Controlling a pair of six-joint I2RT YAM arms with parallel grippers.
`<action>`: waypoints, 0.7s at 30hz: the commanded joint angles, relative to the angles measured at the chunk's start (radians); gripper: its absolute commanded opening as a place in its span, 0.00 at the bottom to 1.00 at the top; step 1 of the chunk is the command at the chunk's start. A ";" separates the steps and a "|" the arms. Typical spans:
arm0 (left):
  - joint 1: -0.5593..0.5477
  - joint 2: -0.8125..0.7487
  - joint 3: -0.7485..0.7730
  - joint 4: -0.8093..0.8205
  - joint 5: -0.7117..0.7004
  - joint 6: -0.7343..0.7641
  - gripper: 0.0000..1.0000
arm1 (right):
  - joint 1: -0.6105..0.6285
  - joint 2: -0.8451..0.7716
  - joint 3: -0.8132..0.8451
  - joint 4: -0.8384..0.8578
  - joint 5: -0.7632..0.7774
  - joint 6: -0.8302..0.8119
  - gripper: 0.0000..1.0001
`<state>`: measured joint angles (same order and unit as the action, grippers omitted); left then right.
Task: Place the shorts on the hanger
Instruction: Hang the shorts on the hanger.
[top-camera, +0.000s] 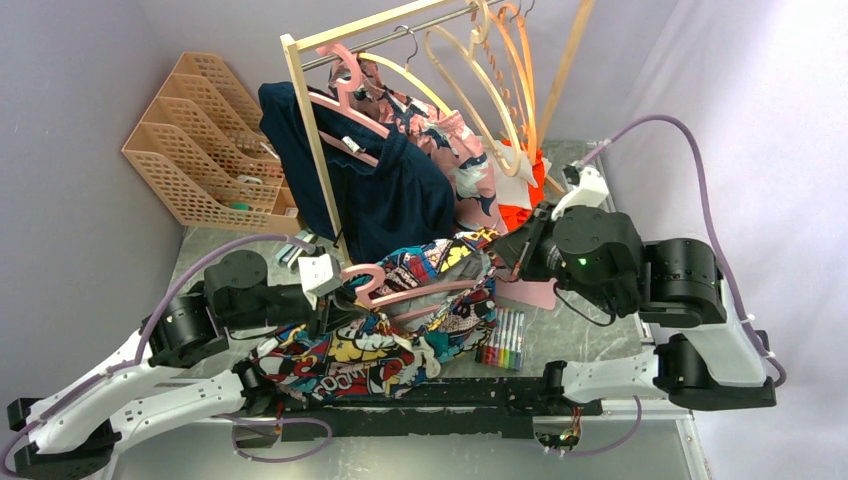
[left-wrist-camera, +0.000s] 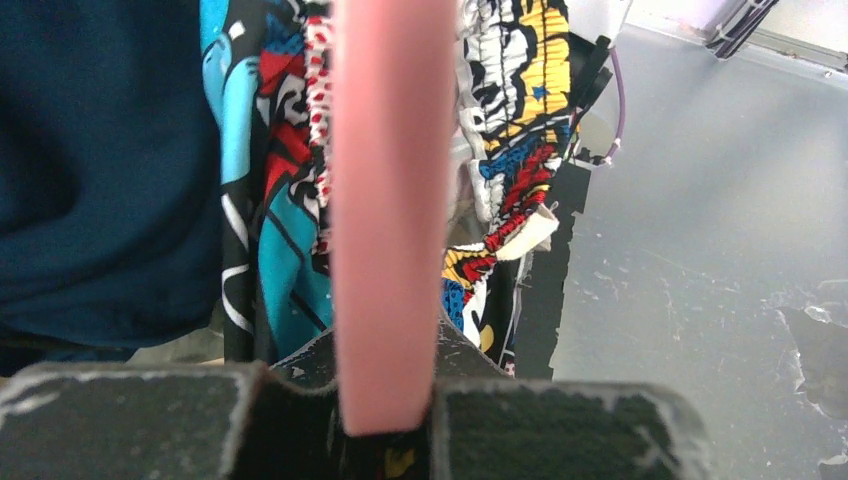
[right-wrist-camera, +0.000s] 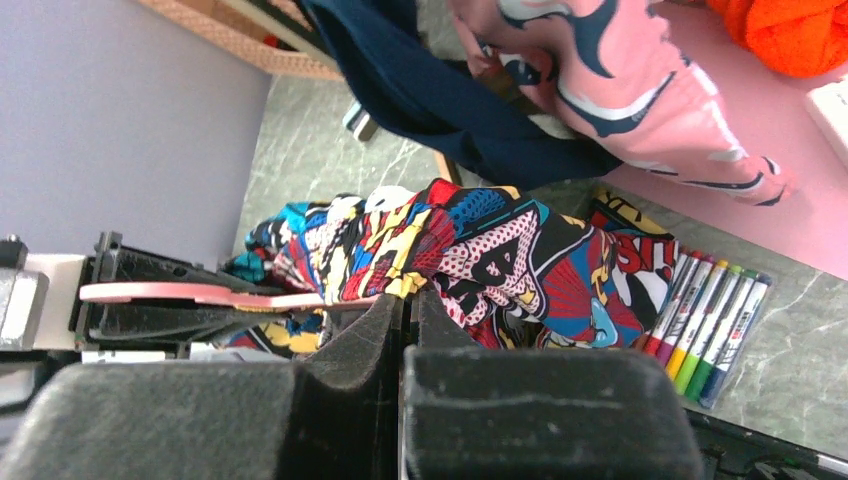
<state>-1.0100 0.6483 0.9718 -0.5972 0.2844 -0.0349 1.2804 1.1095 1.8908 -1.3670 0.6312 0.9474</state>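
Seen from above, the large pale-pink plastic hanger (top-camera: 420, 291) is held well above the grey marbled table (top-camera: 550, 335), with the multicoloured comic-print fabric shorts (top-camera: 350, 355) partly draped across it and lilac walls (top-camera: 80, 150) behind. At the left wrist, the left gripper (left-wrist-camera: 385, 400) is clamped tight on the hanger's bar. At the right wrist, the right gripper (right-wrist-camera: 405, 310) is pinched closed on the shorts' edge. Threading is judged half done, and drawing the fabric further over the crossbar is called for next.

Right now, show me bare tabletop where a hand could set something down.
Bare tabletop lies between the markers and the right arm, and a smaller patch between the file trays and the left arm. The middle is crowded: the shorts, the hanger, hanging clothes.
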 joint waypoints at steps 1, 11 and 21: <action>0.002 -0.035 -0.023 0.112 0.031 -0.024 0.07 | -0.002 -0.041 -0.048 -0.013 0.138 0.094 0.00; 0.002 -0.071 -0.013 0.158 -0.169 0.017 0.07 | -0.002 0.058 -0.091 0.029 -0.134 0.040 0.00; 0.002 -0.046 -0.033 0.278 -0.066 -0.020 0.07 | -0.003 0.156 -0.074 0.234 -0.246 -0.077 0.00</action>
<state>-1.0100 0.5949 0.9424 -0.4511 0.1738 -0.0399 1.2789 1.2434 1.7805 -1.2385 0.4511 0.9325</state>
